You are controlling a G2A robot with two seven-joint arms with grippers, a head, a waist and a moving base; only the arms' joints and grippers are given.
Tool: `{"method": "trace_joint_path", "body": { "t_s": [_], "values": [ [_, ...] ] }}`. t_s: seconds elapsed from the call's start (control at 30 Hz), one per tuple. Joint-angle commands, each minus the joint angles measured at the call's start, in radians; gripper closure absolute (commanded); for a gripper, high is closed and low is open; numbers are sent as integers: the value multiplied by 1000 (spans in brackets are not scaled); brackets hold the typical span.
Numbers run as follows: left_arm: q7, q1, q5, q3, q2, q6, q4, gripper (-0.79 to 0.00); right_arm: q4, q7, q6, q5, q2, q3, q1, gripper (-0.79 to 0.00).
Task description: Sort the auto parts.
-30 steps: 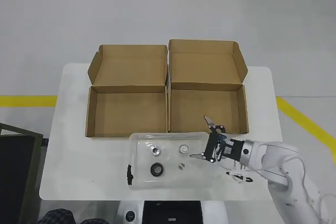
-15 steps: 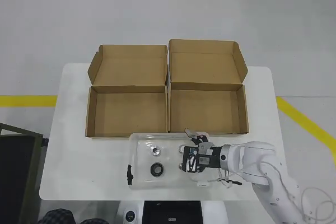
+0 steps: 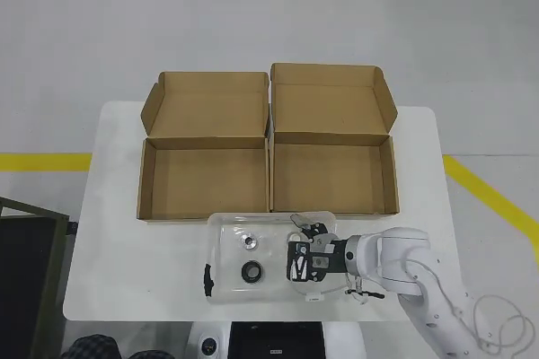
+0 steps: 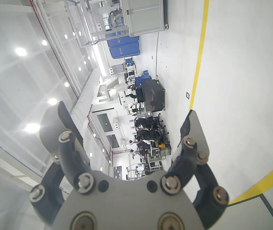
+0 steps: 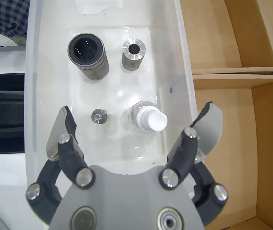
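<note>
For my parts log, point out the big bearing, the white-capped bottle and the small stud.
big bearing [image 5: 85,48], right wrist view, open bore.
white-capped bottle [image 5: 147,118], right wrist view, white neck.
small stud [image 5: 99,116], right wrist view, top face.

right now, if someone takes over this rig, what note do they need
Right gripper: open, holding nothing, above the white-capped part and small silver stud in the clear bin.
Left gripper: open, holding nothing, pointed out at the room.
Parts: large dark cylinder, steel sleeve, stud and white-capped part all stand in the bin.
Done: nothing sorted; left box and right box hold no parts.
Left: move each of the four parts into a box.
</note>
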Motion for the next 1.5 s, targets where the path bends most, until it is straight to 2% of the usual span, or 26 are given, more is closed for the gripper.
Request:
{"method": "trace_joint_path", "body": {
  "t_s": [0.0, 0.07, 0.23, 0.67, 0.87, 1.17, 1.33, 1.47],
  "values": [
    [0, 0, 0, 0, 0, 0, 0, -785, 5, -5, 3, 0, 2, 1, 1, -785],
    [0, 0, 0, 0, 0, 0, 0, -785, 11, -10, 7, -1, 4, 3, 1, -779],
    [0, 0, 0, 0, 0, 0, 0, -785, 21, -15, 9, 4, 10, 3, 3, -683],
    [0, 0, 0, 0, 0, 0, 0, -785, 56, -17, 30, 34, 20, -8, 27, -659],
    [0, 0, 0, 0, 0, 0, 0, -785, 79, -8, 48, 51, 22, -20, 47, -542],
    [0, 0, 0, 0, 0, 0, 0, -785, 110, 1, 72, 72, 24, -42, 79, -437],
    [0, 0, 0, 0, 0, 0, 0, -785, 124, 6, 78, 81, 25, -56, 94, -342],
    [0, 0, 0, 0, 0, 0, 0, -785, 130, 10, 75, 91, 27, -64, 102, -114]
  ]
}}
